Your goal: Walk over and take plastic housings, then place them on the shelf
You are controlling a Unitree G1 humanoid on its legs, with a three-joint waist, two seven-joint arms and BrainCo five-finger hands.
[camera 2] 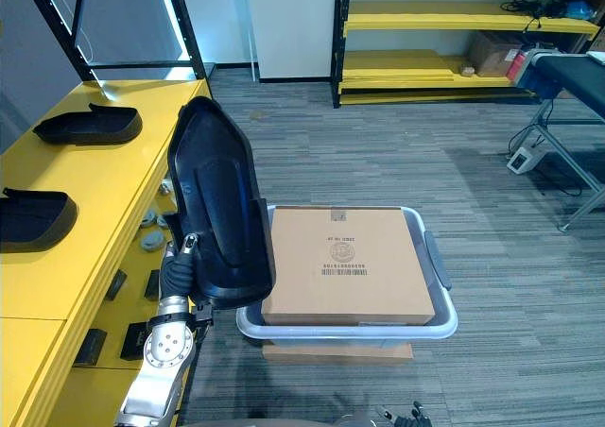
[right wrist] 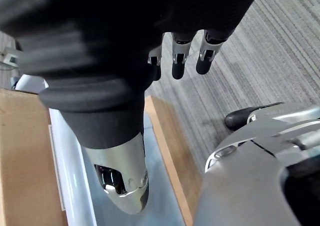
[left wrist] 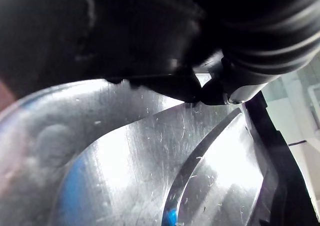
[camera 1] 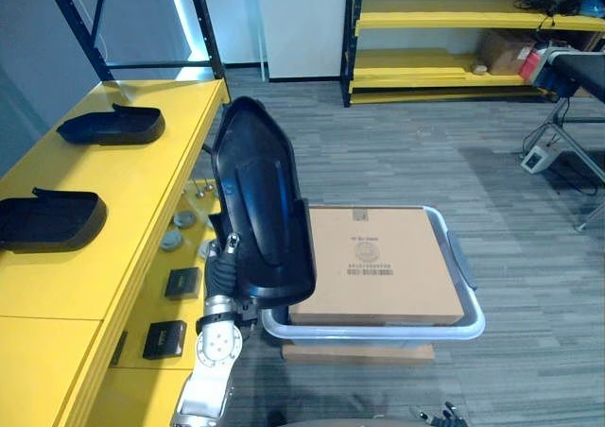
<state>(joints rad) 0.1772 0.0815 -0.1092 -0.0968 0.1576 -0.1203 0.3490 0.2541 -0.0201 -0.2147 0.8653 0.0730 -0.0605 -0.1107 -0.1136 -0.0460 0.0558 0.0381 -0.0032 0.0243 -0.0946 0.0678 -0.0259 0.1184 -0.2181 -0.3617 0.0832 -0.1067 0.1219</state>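
Observation:
My left hand (camera 1: 225,259) holds a large glossy black plastic housing (camera 1: 260,200) upright in the air, between the yellow shelf (camera 1: 142,191) and a grey tote. In the left wrist view the housing's shiny inner face (left wrist: 150,156) lies right against the hand. Two more black housings rest on the yellow shelf top, one at the far end (camera 1: 112,125) and one nearer (camera 1: 47,221). My right hand (right wrist: 182,56) hangs low beside the tote with relaxed fingers and nothing in it.
A grey tote (camera 1: 378,331) carrying a cardboard box (camera 1: 378,262) stands on another cardboard box just right of the held housing. Small black parts (camera 1: 165,339) lie on the shelf's lower level. Yellow racking (camera 1: 444,16) lines the back wall, and a folding table (camera 1: 577,68) stands far right.

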